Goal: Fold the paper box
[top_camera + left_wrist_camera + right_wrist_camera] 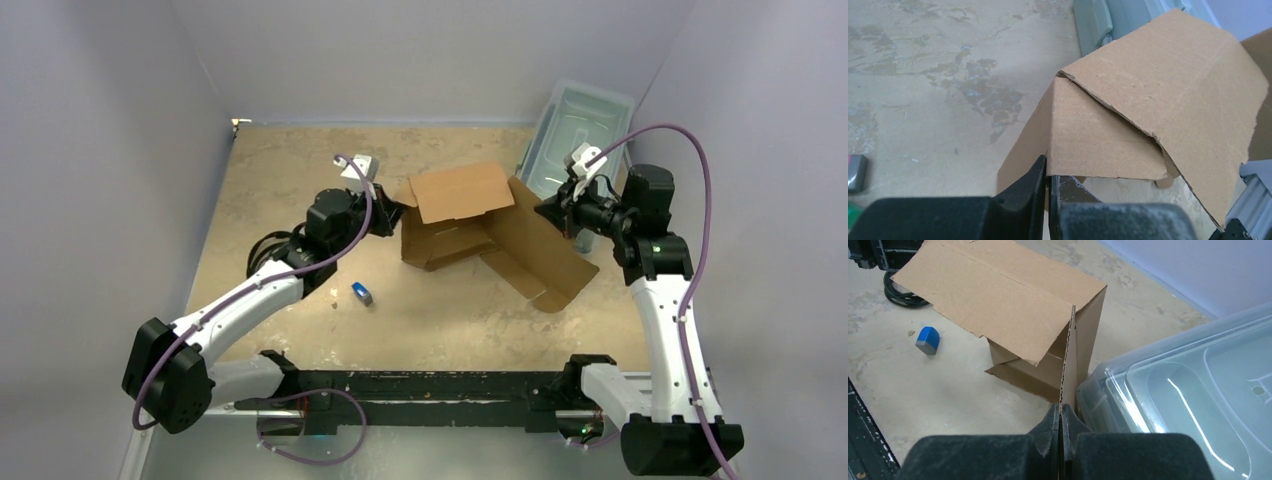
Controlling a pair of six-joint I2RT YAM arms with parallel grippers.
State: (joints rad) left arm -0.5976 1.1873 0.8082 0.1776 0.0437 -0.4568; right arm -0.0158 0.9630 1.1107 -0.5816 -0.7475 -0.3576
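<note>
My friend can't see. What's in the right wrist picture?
The right gripper pinches the thin edge of a half-folded brown paper box on the table. A clear plastic bin sits close on the right, and a small blue object lies on the left.

The left hand [1048, 175] pinches a panel edge of the paper box [1148, 100].

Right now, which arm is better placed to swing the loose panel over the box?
Right, probably: the right gripper is shut on that panel, while the left gripper pinches the opposite wall of the box, steadying it.
</note>
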